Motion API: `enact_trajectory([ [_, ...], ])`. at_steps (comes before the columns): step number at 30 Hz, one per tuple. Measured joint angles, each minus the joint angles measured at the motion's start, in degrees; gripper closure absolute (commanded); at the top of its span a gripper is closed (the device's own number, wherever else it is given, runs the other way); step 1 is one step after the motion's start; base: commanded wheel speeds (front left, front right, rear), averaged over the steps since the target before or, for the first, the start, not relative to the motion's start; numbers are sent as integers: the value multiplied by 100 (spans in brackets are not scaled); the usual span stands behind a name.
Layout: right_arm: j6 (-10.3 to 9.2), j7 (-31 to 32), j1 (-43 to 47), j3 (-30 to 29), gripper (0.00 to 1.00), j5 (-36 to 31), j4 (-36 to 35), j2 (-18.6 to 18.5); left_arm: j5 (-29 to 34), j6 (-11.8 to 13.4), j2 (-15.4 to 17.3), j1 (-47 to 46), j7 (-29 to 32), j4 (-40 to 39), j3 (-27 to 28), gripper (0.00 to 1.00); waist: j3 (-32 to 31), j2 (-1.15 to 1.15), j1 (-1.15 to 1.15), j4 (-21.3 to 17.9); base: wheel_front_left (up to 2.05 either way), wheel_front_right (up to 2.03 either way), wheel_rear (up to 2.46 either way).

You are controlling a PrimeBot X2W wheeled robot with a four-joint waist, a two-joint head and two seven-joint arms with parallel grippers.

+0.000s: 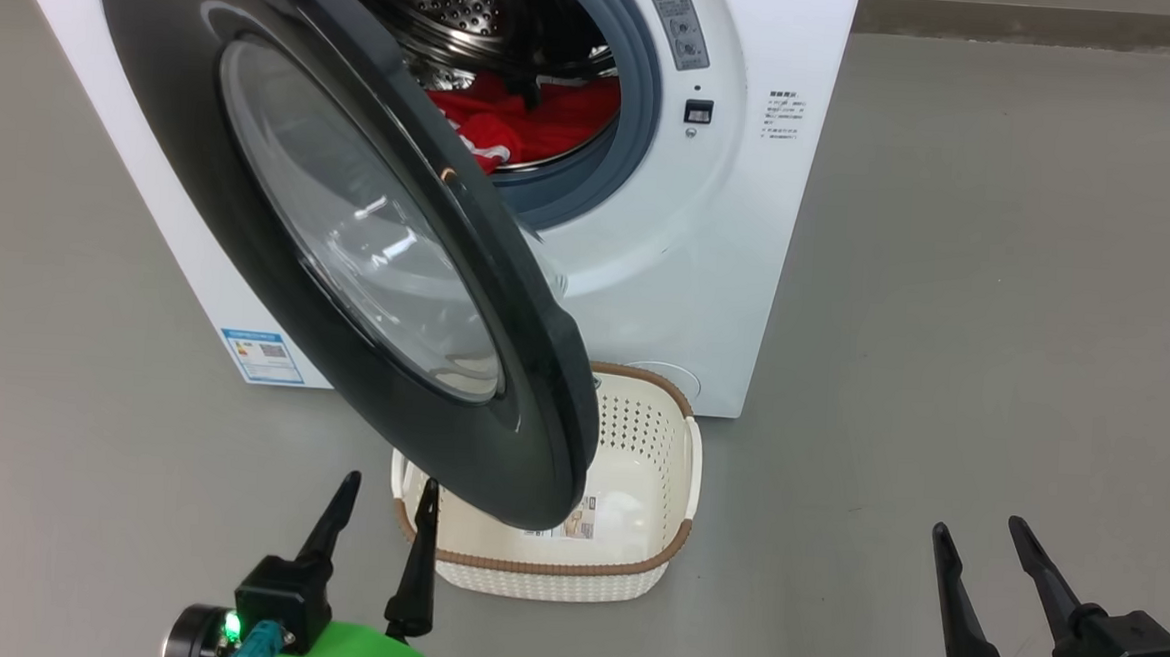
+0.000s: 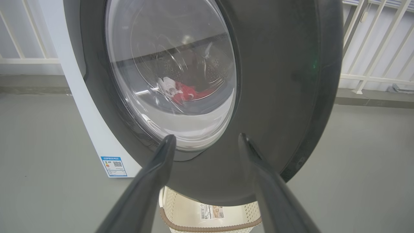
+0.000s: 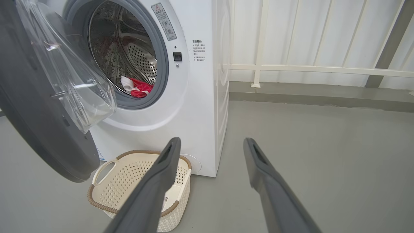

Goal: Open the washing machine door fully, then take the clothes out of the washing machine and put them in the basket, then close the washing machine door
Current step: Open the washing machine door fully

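Fingers of the left gripper (image 1: 390,481) and right gripper (image 1: 978,525), low in frame, are spread wide, nothing gripped. One basket (image 1: 553,565), lower centre, is partly hidden by one washing machine door (image 1: 350,226) swung open. Red clothes (image 1: 536,126), perhaps two, are seen inside one washing machine (image 1: 709,255), top centre.

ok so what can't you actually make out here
- Clothes: in the head view the washing machine door covers the left side of the pile, so the number of garments is unclear.
- Basket: in the head view its far left corner sits behind the door's lower rim.
- Washing machine: the upper edge cuts off its top in every view.
- Blue label: the print is too small to read.
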Motion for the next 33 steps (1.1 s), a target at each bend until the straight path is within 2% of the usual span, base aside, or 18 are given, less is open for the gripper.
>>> enact_trajectory([
  [16, 0, 0, 0, 22, 0, 18, 60, 23, -1, -37, -1, 0, 0, 26, 23, 0, -8, 0, 0, 34, 0, 0, 0],
  [17, 0, 0, 0, 25, 0, 18, 65, 24, -1, -37, -1, 1, 0, 29, 23, 21, -12, 0, 0, 33, 0, 0, 0],
  [19, 0, 0, 1, 29, 0, 18, 66, 24, -1, -37, -1, 1, 0, 37, 22, 100, -15, 0, 0, 35, 0, 0, 0],
  [29, 0, 0, 2, 41, 0, 24, 88, 25, -11, -34, -1, 0, 0, 26, 19, 100, -5, 0, 0, 12, 0, 0, 0],
  [33, 0, 0, 2, 36, 0, 30, 92, 25, -26, -8, 0, -17, 0, -202, 44, 100, 9, 0, 0, 17, 0, 0, 0],
])
